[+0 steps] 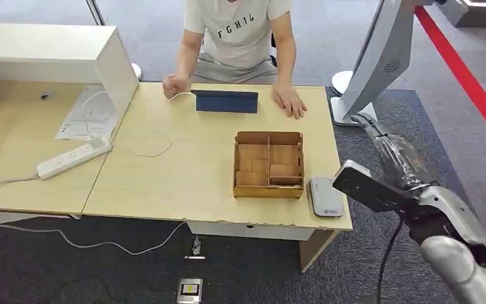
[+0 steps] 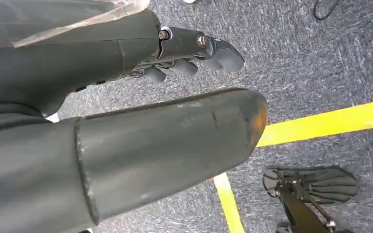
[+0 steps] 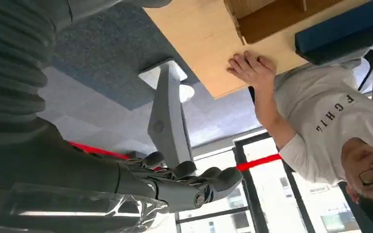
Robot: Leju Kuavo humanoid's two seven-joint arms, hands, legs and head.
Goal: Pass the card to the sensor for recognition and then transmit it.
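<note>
A small grey-white sensor box (image 1: 326, 197) lies flat at the table's front right corner, beside a divided wooden box (image 1: 269, 164). My right hand (image 1: 387, 151), wrapped in clear film, hovers off the table's right edge, to the right of and beyond the sensor. Its fingers (image 3: 194, 180) stretch out straight with nothing between them and the thumb. My left hand (image 2: 126, 97) hangs over the carpet, its fingers (image 2: 194, 51) loosely apart from the thumb and holding nothing. I cannot make out a card anywhere.
A person sits at the far side with both hands on the table (image 1: 183, 183), next to a dark blue flat case (image 1: 226, 101). A power strip (image 1: 73, 158) and a white cable lie at the left. A white stand (image 1: 380, 63) rises just beyond my right hand.
</note>
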